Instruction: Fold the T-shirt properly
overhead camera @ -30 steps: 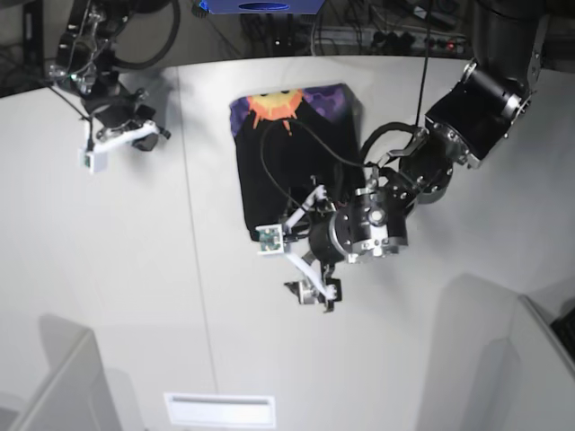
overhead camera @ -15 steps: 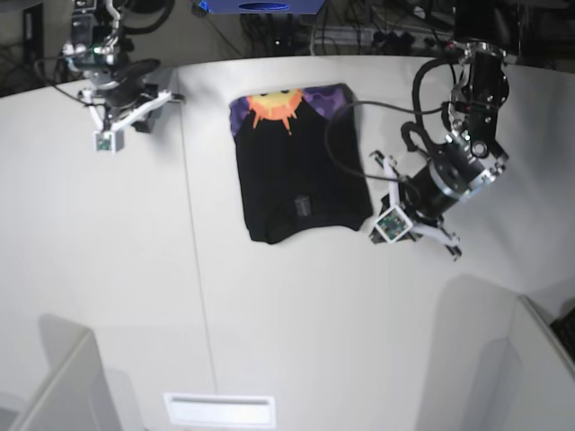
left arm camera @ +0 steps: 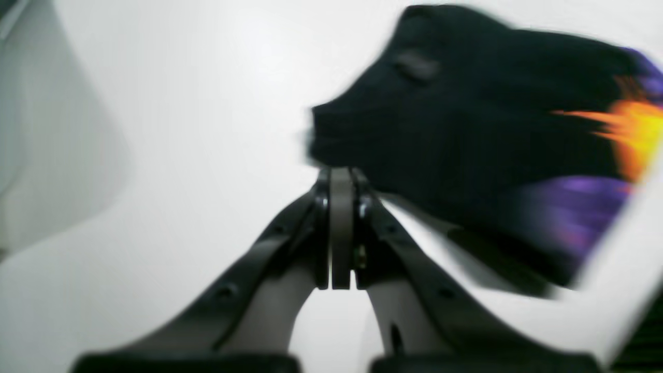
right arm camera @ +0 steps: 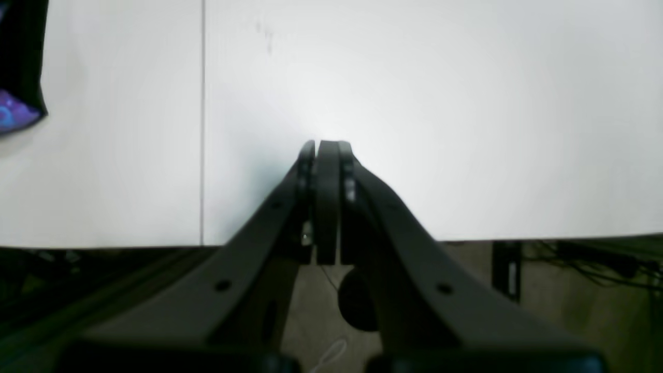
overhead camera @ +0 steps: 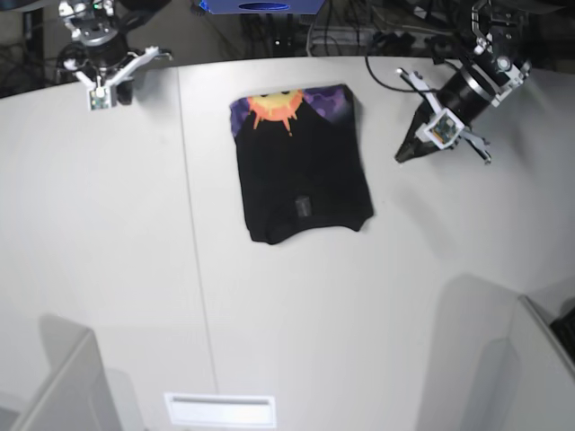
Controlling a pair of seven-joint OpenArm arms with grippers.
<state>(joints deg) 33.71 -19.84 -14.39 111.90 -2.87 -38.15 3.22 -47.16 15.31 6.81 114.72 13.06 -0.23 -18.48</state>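
- The left gripper (left arm camera: 339,176) shows its two dark fingers (left arm camera: 279,243) pressed together at the tips, with nothing between them.
- The T-shirt (left arm camera: 466,129) lies folded on the white table (left arm camera: 181,103), just beyond and to the right of the fingertips; whether they touch is unclear through blur.
- Its black cloth shows an orange-and-yellow print at the right edge and purple below it.
- A small grey label sits near the cloth's upper part.

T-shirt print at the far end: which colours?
Orange and yellow sun on purple, on the black T-shirt; clearest in the base view.

Soft matt black cloth T-shirt (overhead camera: 301,175) on a smooth, faintly sheeny white table (overhead camera: 108,260); dark matt plastic claws.
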